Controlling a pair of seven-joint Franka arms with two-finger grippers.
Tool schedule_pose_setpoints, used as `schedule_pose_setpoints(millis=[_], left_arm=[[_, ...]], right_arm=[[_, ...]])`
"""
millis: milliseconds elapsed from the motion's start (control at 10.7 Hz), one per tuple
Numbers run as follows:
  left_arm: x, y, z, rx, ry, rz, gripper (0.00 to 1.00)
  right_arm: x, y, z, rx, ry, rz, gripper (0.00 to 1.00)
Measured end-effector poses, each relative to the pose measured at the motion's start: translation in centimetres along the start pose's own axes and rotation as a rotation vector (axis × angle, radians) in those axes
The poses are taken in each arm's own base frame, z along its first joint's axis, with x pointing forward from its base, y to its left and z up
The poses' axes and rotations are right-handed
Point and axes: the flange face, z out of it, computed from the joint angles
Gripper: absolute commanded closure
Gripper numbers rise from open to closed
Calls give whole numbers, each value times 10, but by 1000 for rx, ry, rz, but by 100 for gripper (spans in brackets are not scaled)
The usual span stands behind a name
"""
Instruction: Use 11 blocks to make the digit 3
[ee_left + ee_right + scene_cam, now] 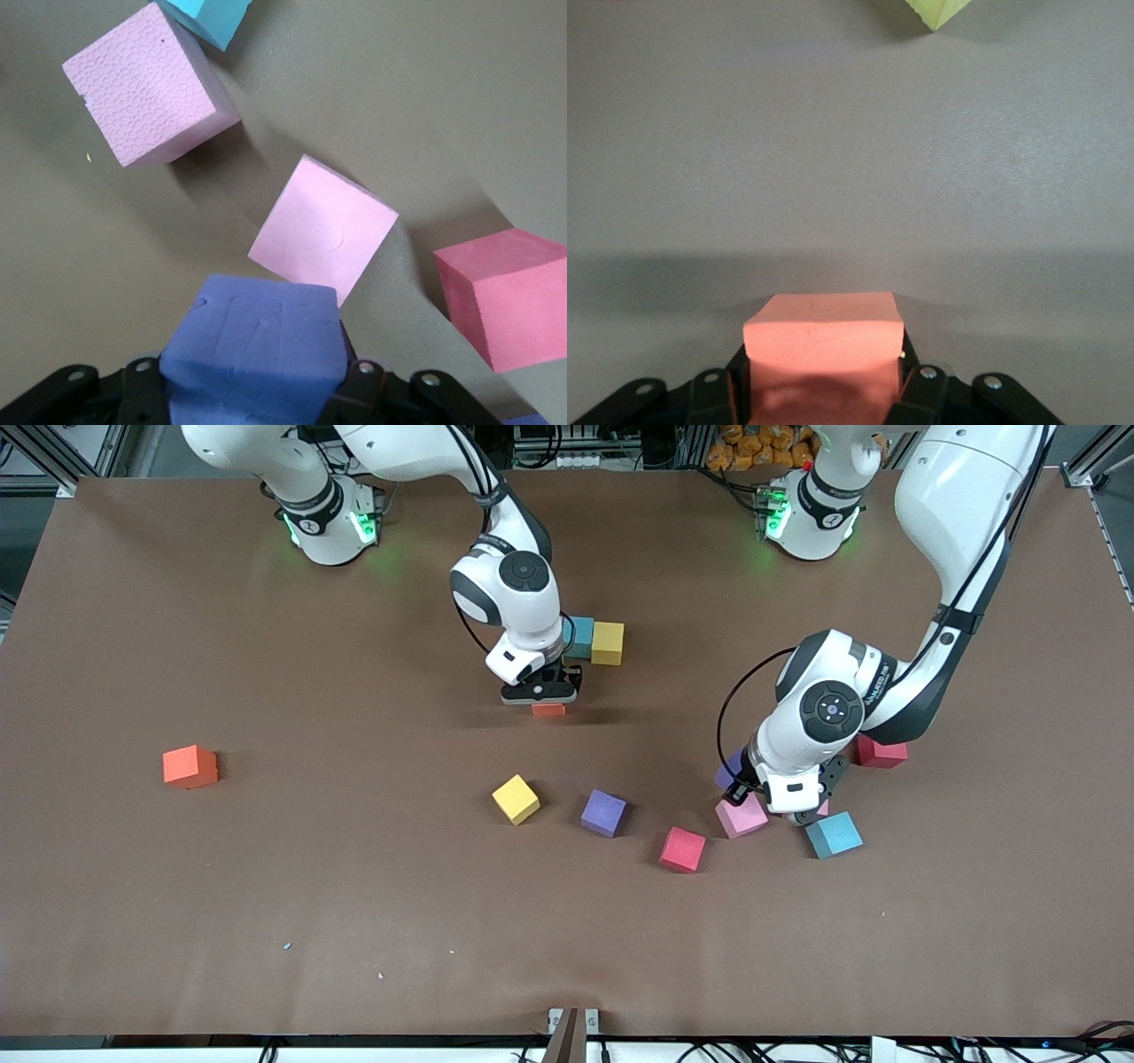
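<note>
Purple block (252, 350) between left gripper (257, 390) fingers

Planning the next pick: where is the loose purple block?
In the front view, the purple block lies on the table between a yellow block and a red block.

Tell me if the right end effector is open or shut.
Shut on the orange block: the right wrist view shows the right end effector with fingers pressed against both its sides, near the teal and yellow blocks.
</note>
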Motion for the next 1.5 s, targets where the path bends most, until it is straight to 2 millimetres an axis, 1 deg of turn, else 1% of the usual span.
schedule_pose_setpoints(millis=[375, 469, 563, 657, 751, 844, 938, 1220, 1407, 1501], left_arm=[[0, 0, 0, 0, 0, -41, 90], [-2, 1, 0, 0, 0, -48, 90], [-4, 1, 0, 1, 0, -61, 90], [-6, 2, 1, 1, 0, -76, 90], [-7, 2, 1, 1, -1, -94, 90], [-7, 2, 1, 1, -1, -115, 90], [-8, 3, 1, 1, -3, -129, 90], [-23, 9, 3, 1, -8, -183, 90], [-37, 15, 6, 2, -12, -224, 90], [-44, 19, 7, 2, -16, -252, 90]], right_arm=[[0, 1, 0, -1, -1, 0, 100], [-1, 1, 0, -1, -1, 0, 99], [-1, 1, 0, -2, -2, 0, 92], [-1, 1, 0, -2, -2, 0, 74], [-1, 2, 0, -2, -2, 0, 53], [-1, 2, 0, -3, -3, 0, 14], [-2, 2, 0, -3, -3, 0, 0], [-10, 11, 11, -33, -28, -1, 0], [-8, 11, 9, -30, -23, 1, 0], [-3, 8, 5, -25, -18, 4, 0]])
